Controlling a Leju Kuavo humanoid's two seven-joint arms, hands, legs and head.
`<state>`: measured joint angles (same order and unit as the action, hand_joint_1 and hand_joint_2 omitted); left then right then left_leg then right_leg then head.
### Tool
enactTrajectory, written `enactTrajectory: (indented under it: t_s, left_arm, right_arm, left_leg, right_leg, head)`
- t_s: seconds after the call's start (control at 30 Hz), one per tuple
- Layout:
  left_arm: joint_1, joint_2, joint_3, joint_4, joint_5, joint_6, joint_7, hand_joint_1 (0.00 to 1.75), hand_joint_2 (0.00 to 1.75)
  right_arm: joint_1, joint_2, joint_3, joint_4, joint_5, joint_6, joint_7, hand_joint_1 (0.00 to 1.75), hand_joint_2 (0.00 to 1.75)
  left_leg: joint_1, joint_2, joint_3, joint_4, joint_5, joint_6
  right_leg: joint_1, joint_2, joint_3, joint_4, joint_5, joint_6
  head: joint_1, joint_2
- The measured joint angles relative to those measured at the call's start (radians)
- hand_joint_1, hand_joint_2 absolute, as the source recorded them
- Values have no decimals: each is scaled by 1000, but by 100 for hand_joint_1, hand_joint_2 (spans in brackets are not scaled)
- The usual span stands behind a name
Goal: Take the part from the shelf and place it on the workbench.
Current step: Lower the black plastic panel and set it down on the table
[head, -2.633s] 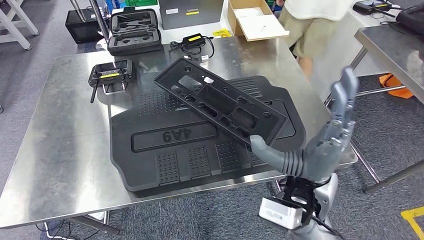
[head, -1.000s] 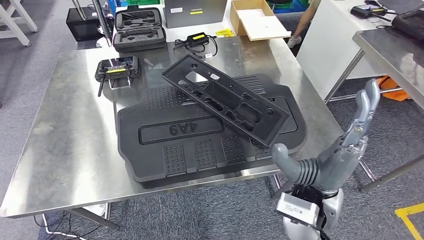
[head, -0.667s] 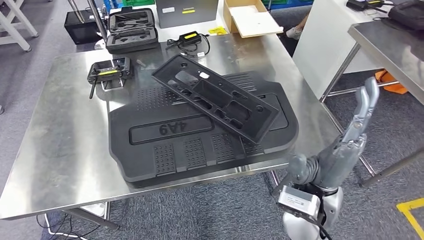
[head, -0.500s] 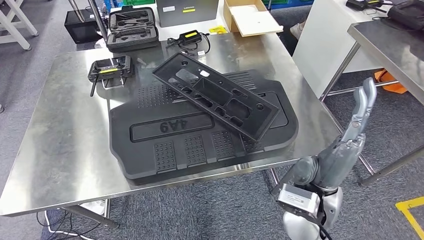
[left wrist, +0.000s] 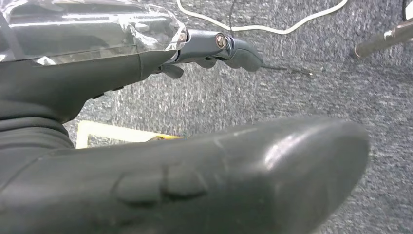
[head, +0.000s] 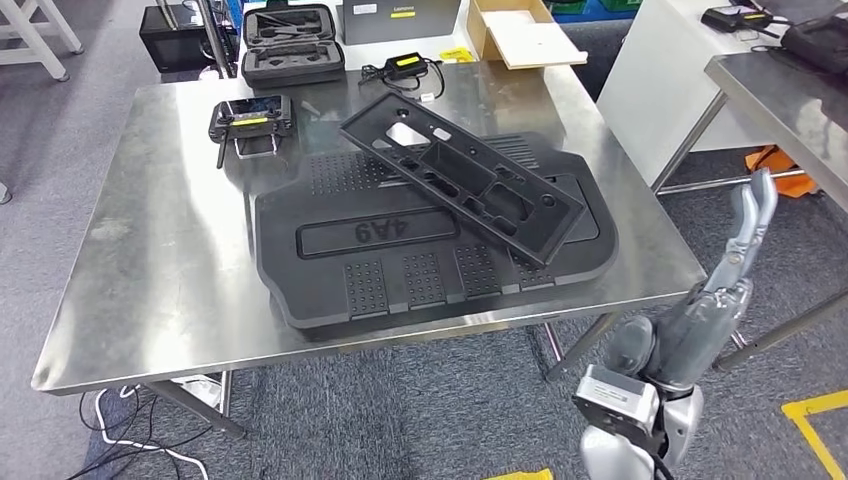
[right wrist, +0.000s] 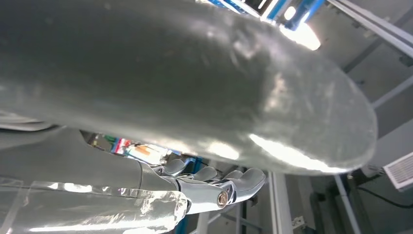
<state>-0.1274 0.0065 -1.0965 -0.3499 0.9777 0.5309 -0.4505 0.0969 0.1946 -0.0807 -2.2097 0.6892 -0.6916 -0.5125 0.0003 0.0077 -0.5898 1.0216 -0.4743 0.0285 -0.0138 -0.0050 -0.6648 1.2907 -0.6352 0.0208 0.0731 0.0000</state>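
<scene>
A long black frame part (head: pixel 462 176) with several cut-outs lies slantwise on a large black moulded panel (head: pixel 400 260) marked 4A9, both flat on the steel workbench (head: pixel 150 230). My right hand (head: pixel 700 310) hangs off the bench's near right corner, apart from the parts, fingers stretched upward and holding nothing. In the right wrist view the right hand (right wrist: pixel 170 87) has its thumb and fingers spread with nothing in them. The left wrist view has my left hand (left wrist: pixel 146 161) over grey carpet, its fingers (left wrist: pixel 214 46) extended and empty.
A black controller (head: pixel 250 118), an open black case (head: pixel 293 43), a charger (head: pixel 408 67) and a cardboard box (head: pixel 525 30) sit at the bench's far side. A second steel table (head: pixel 790 90) and a white cabinet (head: pixel 660 70) stand to the right. Cables (head: pixel 130 420) lie under the near left corner.
My right hand has drawn back from the frame part and sunk below the bench's corner. The view has shifted, and the person at the far side has left the picture.
</scene>
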Motion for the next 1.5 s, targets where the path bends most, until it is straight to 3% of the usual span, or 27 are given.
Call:
enactTrajectory:
  t_s: [0.1, 0.17, 0.23, 0.3, 0.37, 0.43, 0.47, 0.5, 0.53, 0.63, 0.67, 0.7, 0.8, 0.83, 0.9, 0.97, 1.0, 1.03, 1.07, 1.13, 1.2, 1.3, 1.37, 1.47, 1.5]
  left_arm:
    - [0, -2, 0, 0, 1, 0, 0, 0, 0]
    - [-1, -3, 0, 0, 3, 0, 0, 0, 0]
    - [-1, -3, 0, 0, 5, 1, 0, 0, 0]
    - [-2, -3, 0, 0, 6, 1, 0, 0, 0]
    - [-3, -3, 0, 0, 7, 1, 0, 0, 0]
    - [-2, -3, 0, 0, 7, 1, 0, 0, 0]
    - [-2, -3, 0, 0, 7, 1, 0, 0, 0]
    - [-2, -3, 0, 0, 7, 1, 0, 0, 0]
    - [-2, -3, 0, 0, 7, 1, 0, 0, 0]
    - [-4, -3, 0, 0, 8, 1, 0, 0, 0]
    - [-5, -3, 0, 0, 8, 2, -1, 0, 0]
    - [-6, -3, 0, 0, 8, 2, -1, 0, 0]
    - [-4, -3, -1, 0, 8, 2, -2, 0, 0]
    - [-5, -3, -1, 0, 8, 2, -2, 0, 0]
    - [-7, -3, -1, 0, 9, 2, -2, 0, 0]
    - [-7, -3, -1, 0, 10, 2, -3, 0, 0]
    - [-7, -3, -1, 0, 11, 2, -4, 0, 0]
    - [-7, -2, -1, 0, 12, 2, -4, 0, 0]
    - [-6, -2, -1, 0, 14, 2, -5, 0, 0]
    - [-6, -3, -1, 0, 17, 2, -7, 0, 0]
    - [-6, -3, -1, 0, 18, 2, -9, 0, 0]
    - [-5, -3, -1, 0, 19, 1, -11, 0, 0]
    - [-5, -3, -1, 0, 19, 1, -12, 0, 0]
    - [-4, -3, -1, 0, 19, 2, -12, 0, 0]
    - [-3, -3, -1, 0, 19, 2, -12, 0, 0]
  right_arm:
    - [-2, 0, -1, 1, 1, 0, 3, 0, 0]
    - [-4, 0, -2, 1, 2, 0, 3, 0, 0]
    - [-5, 0, -3, 1, 3, 0, 4, 0, 0]
    - [-6, 0, -3, 1, 4, 0, 7, 0, 0]
    - [-8, 0, -4, 1, 6, 0, 10, 0, 0]
    - [-8, 0, -5, 2, 7, 0, 11, 0, 0]
    - [-8, 0, -5, 3, 8, 0, 11, 0, 0]
    - [-8, 0, -5, 4, 10, 0, 12, 0, 0]
    - [-8, 0, -6, 5, 11, 0, 12, 0, 0]
    - [-8, 0, -8, 6, 14, 0, 12, 0, 0]
    - [-9, 0, -8, 6, 15, 0, 12, 0, 0]
    - [-9, 0, -9, 6, 15, 0, 13, 0, 0]
    - [-10, 1, -10, 6, 18, 0, 18, 0, 0]
    - [-10, 1, -10, 6, 19, 0, 21, 0, 0]
    - [-10, 1, -10, 6, 22, 0, 29, 0, 0]
    - [-10, 1, -10, 7, 25, 0, 36, 0, 0]
    - [-10, 1, -10, 9, 26, 0, 38, 0, 0]
    - [-10, 1, -10, 10, 27, 0, 40, 0, 0]
    - [-10, 1, -10, 12, 29, 0, 41, 0, 0]
    - [-11, 0, -10, 14, 33, 0, 42, 0, 0]
    - [-14, 0, -10, 14, 35, 0, 43, 0, 0]
    - [-15, 1, -10, 14, 36, 0, 43, 0, 0]
    - [-16, 1, -10, 15, 36, 0, 43, 0, 0]
    - [-15, 1, -10, 17, 36, 0, 43, 0, 0]
    - [-15, 1, -11, 18, 36, 0, 43, 0, 0]
  left_leg:
    - [-6, -1, -10, 1, 13, -3]
    - [-6, 0, -14, 2, 21, -12]
    - [-7, 2, -16, 1, 30, -24]
    - [-7, -1, -26, 21, 10, -34]
    - [-3, -5, -57, 103, -62, -44]
    - [2, -5, -97, 235, -146, -53]
    - [4, -5, -105, 285, -173, -56]
    - [5, -5, -94, 299, -181, -58]
    - [6, -5, -68, 278, -175, -59]
    - [11, -5, 74, 67, -117, -59]
    - [11, -6, 103, 15, -103, -55]
    - [10, -7, 111, -5, -98, -50]
    - [5, -6, 98, -1, -78, -26]
    - [5, -4, 90, -2, -69, -16]
    - [7, -1, 68, -3, -50, -1]
    - [4, 0, 44, -2, -33, 4]
    - [2, 0, 32, -1, -26, 5]
    - [0, 0, 21, 0, -18, 5]
    - [-3, 0, 11, 1, -11, 5]
    - [-7, -1, -3, 2, 2, 3]
    - [-7, -2, -10, 2, 14, -5]
    - [-3, -1, -15, 2, 28, -24]
    - [-3, -4, -29, 36, -9, -34]
    - [3, -6, -76, 194, -135, -49]
    - [7, -6, -82, 242, -155, -54]
  right_leg:
    - [14, -1, 132, -212, 70, -27]
    - [23, -2, 169, -287, 89, -36]
    - [25, -2, 163, -289, 102, -38]
    - [18, -5, 153, -297, 121, -45]
    - [12, -9, 133, -300, 140, -52]
    - [11, -10, 107, -296, 154, -54]
    - [11, -11, 93, -292, 161, -53]
    - [10, -11, 80, -286, 167, -51]
    - [9, -12, 69, -280, 172, -49]
    - [7, -12, 43, -257, 180, -38]
    - [7, -12, 37, -250, 183, -33]
    - [8, -12, 34, -245, 186, -29]
    - [7, -10, 30, -242, 196, -9]
    - [5, -9, 23, -231, 183, -3]
    - [3, -6, -7, -153, 107, 7]
    - [3, -6, -40, -28, 22, 12]
    - [3, -6, -44, 15, 5, 12]
    - [3, -5, -30, 26, 10, 9]
    - [4, -5, 2, -3, 30, 4]
    - [11, -1, 106, -147, 71, -14]
    - [19, 2, 180, -267, 82, -28]
    - [23, 0, 187, -305, 96, -36]
    - [17, -5, 175, -317, 117, -46]
    - [14, -9, 135, -310, 143, -55]
    - [14, -10, 119, -303, 149, -54]
  head:
    - [0, 0]
    - [-1, 0]
    - [-1, 0]
    - [-4, 0]
    - [-13, 0]
    - [-20, 0]
    - [-22, 0]
    - [-22, 0]
    - [-23, 0]
    - [-23, 0]
    - [-24, 0]
    - [-24, 0]
    - [-25, 0]
    - [-24, 0]
    - [-18, 0]
    - [-11, 0]
    - [-10, 0]
    - [-9, 0]
    - [-9, 0]
    - [-7, 0]
    - [-6, 0]
    - [-5, 0]
    - [-9, 0]
    - [-21, 0]
    - [-22, 0]
